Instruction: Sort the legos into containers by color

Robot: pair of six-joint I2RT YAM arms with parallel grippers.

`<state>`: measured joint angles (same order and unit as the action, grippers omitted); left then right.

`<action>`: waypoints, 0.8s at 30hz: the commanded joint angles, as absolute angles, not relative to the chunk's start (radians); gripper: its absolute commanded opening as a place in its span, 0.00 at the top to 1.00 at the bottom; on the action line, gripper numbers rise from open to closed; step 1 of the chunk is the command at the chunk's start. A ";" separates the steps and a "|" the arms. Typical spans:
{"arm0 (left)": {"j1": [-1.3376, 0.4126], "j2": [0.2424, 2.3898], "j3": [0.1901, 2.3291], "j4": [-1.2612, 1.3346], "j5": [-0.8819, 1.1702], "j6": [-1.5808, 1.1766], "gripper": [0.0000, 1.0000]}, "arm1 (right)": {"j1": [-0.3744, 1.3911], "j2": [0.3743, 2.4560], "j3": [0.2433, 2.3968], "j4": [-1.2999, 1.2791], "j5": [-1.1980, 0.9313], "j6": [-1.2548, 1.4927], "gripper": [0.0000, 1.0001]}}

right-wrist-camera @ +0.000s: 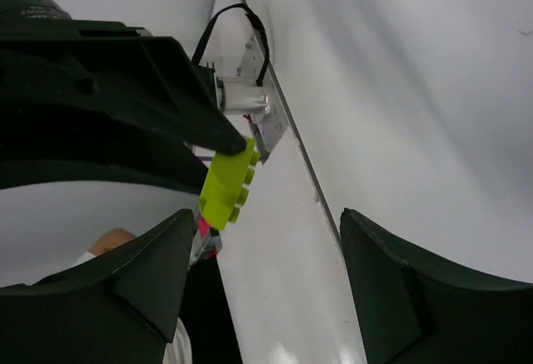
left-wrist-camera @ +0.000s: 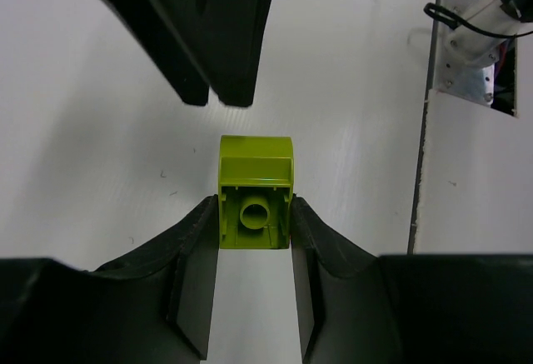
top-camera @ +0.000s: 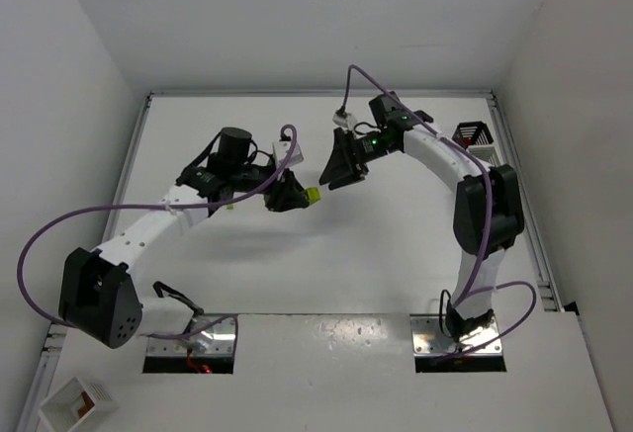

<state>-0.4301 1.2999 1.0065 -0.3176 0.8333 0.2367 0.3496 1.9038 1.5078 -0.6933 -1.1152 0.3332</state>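
Currently the left gripper (top-camera: 295, 196) is pinching the lime lego (left-wrist-camera: 255, 201) by its sides, closed down to the brick's width. It's gripping only the near end, so most of the brick is sticking out past the tips, hollow underside facing the wrist camera. Brick is sitting mid-workspace, apparently off the table (top-camera: 396, 274), not in any container. Just to its right, the right gripper (top-camera: 343, 167) is facing it with jaws standing wide, holding nothing; the brick is hanging near the gap but not yet between the fingers (right-wrist-camera: 154, 268). I'm reading this as a handover, since the only black container (top-camera: 473, 136) I'm seeing is sitting at the far right edge, on the right arm's side. Doing it well: the right arm should be sliding in so its pads are straddling the exposed half, clear of the left tips, and clamping firmly while the left is holding. Then the left should be opening and backing straight out. Main risk I'm expecting: the brick twisting or dropping if release is coming early.
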 commanded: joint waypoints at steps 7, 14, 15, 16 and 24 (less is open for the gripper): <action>-0.454 1.276 1.025 -0.253 0.845 0.176 0.81 | 0.440 1.921 1.595 -0.729 -1.063 0.275 0.28; -0.463 1.276 1.025 -0.253 0.833 0.176 0.81 | 0.488 1.930 1.605 -0.729 -1.063 0.275 0.31; -0.463 1.276 1.025 -0.253 0.833 0.176 0.81 | 0.488 1.930 1.595 -0.720 -1.063 0.275 0.34; -0.472 1.276 1.025 -0.253 0.833 0.176 0.81 | 0.497 1.939 1.595 -0.719 -1.063 0.275 0.43; -0.472 1.267 1.025 -0.253 0.781 0.176 0.60 | 0.491 1.904 1.554 -0.684 -1.074 0.284 1.00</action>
<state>-0.4664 1.2987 1.0065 -0.3054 0.7940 0.1925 0.4889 1.9316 1.5593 -0.7326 -1.0500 0.3225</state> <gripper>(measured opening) 0.404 0.106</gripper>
